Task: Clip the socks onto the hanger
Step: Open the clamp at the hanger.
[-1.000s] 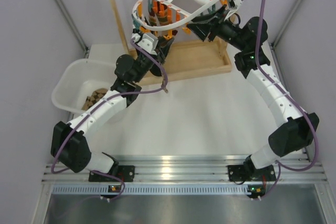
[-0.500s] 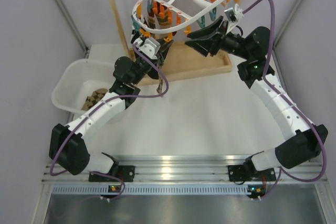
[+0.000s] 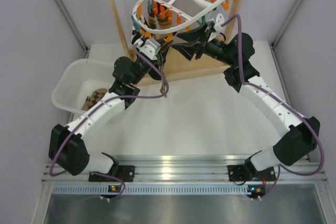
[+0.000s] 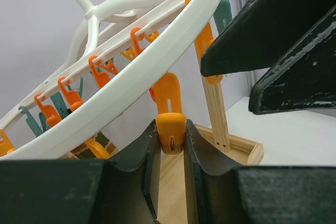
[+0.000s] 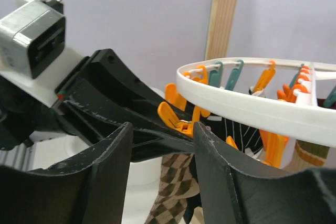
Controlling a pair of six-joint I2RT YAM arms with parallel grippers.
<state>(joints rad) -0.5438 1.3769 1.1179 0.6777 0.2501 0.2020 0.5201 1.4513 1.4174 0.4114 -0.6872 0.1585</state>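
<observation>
Orange plastic sits clamped in the left tool (image 4: 171, 139): we see its fingers closed on one orange clip (image 4: 169, 103) dangling from the rim of the white hanger (image 4: 157, 59). Just beside it under that rim, the right tool (image 5: 163, 130) has its fingers apart. A brown checkered sock (image 5: 169, 188) hangs beneath the hanger.

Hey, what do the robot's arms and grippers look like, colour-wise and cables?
The left arm and right arm have white links, black joints, and purple cables looped alongside. The left gripper and right gripper have matte black, scuffed fingers.
</observation>
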